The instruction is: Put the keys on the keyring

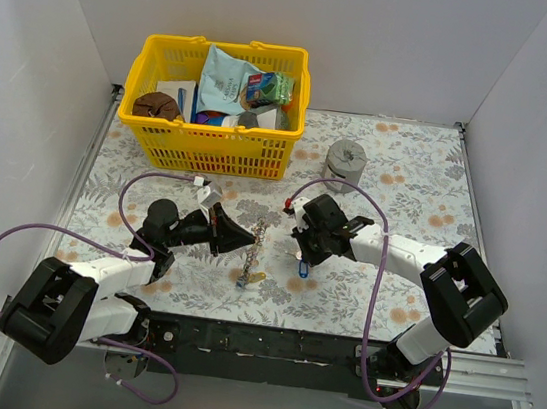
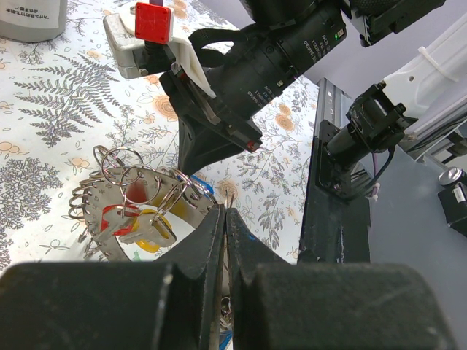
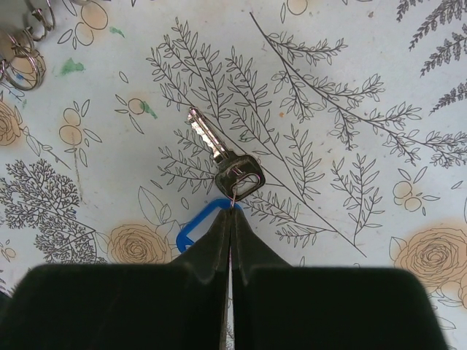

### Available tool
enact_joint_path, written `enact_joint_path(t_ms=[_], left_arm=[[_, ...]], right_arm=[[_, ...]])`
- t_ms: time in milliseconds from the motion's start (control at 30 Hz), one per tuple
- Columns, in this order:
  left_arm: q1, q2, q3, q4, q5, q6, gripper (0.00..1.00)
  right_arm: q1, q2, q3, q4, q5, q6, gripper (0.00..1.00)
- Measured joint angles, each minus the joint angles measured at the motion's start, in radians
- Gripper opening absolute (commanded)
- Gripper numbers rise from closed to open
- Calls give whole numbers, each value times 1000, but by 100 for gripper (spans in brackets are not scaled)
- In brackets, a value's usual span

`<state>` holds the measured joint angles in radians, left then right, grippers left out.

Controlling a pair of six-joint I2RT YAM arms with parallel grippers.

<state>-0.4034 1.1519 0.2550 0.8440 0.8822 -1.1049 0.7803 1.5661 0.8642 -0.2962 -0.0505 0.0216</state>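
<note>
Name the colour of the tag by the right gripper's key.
Tag is blue, best in the right wrist view.

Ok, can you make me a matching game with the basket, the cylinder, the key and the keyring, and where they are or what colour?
Things:
1 basket
2 cylinder
3 key
4 keyring

Clues:
A at the tips of the left fingers
B yellow
C lying by the right fingers
D standing beside the basket

Pairs: 1-B, 2-D, 3-C, 4-A
</note>
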Motion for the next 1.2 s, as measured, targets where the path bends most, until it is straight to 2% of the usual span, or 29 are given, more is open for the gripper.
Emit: enact_joint_path(t_ms=[67,100,200,400,733,1200], left_arm=[[0,0,0,0,0,0,0],[0,0,0,0,1,0,0],[0,0,0,0,1,0,0],[-1,0,0,-1,1,0,0],[-5,2,0,0,2,0,0],[-5,5,0,2,9,0,0]], right_arm=[[0,0,0,0,2,0,17],[0,0,0,0,3,0,25],[0,0,0,2,13,2,35],[-1,0,0,11,24,10,45],[-45,-25,0,35,-6,41,45],[-59,-28,-17,89,-93,54,34]])
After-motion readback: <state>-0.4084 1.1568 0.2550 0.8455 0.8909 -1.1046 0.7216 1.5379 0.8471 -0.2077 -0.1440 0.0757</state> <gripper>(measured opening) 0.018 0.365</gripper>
